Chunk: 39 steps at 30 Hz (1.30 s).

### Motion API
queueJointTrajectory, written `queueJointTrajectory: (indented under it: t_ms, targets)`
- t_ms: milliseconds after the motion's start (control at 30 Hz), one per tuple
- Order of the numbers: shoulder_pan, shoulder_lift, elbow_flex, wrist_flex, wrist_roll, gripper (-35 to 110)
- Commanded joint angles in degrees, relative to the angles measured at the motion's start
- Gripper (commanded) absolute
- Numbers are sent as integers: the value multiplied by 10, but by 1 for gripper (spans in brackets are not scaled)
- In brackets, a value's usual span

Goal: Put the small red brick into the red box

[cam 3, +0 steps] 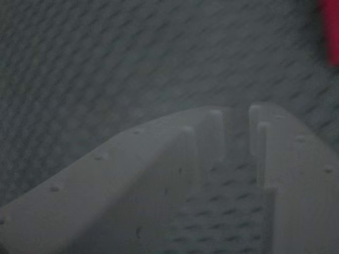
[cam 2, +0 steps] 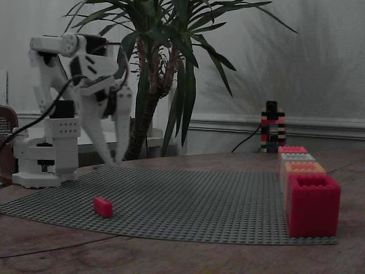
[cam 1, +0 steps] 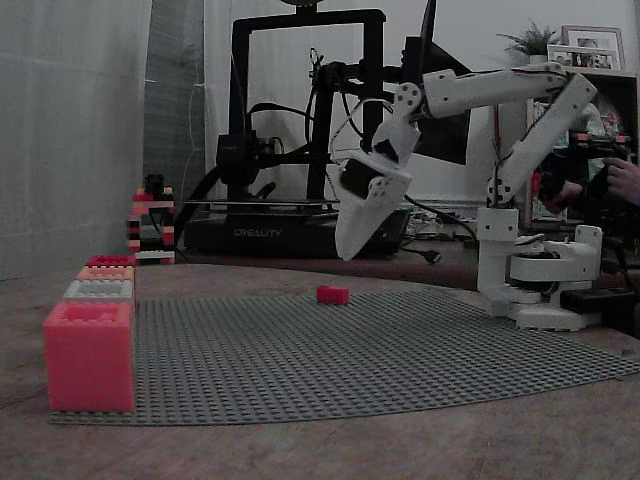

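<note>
Grey studded baseplate [cam 1: 380, 350] covers the table [cam 1: 300, 445] in front of you in a fixed view, and your small red brick [cam 1: 333, 294] lies on it toward the far side, well apart from the row of boxes at the left edge. That row starts with a big pink-coral box [cam 1: 89, 355] nearest; the far end holds the red box [cam 1: 110, 261]. Your white end effector [cam 1: 350, 250] hangs above the plate, tips pointing down, just right of and above the brick, not touching it. In a fixed view from the other side, the small red brick [cam 2: 103, 206] sits near the left on the baseplate [cam 2: 199, 200], the end effector [cam 2: 114, 157] hangs beyond it with its two fingers slightly apart, and the red box [cam 2: 293, 150] is at the far end of the row on the right. From the wrist, your fingers [cam 3: 212, 137] show a narrow gap, nothing between them; a red blur [cam 3: 331, 32] sits at the top right edge.
</note>
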<state>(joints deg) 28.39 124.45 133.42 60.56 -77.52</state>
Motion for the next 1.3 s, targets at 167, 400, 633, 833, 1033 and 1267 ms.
queueJointTrajectory:
  t_ms: [167, 400, 633, 833, 1033, 1267]
  targets:
    - [112, -84, -69, -68, -62, 0]
    - [133, -140, -92, -72, -88, 4]
    - [136, -158, -91, -79, -95, 12]
    - [134, -172, -76, -100, -94, 17]
    - [125, -206, -70, -128, -81, 16]
    - [97, -221, -54, -144, -50, 16]
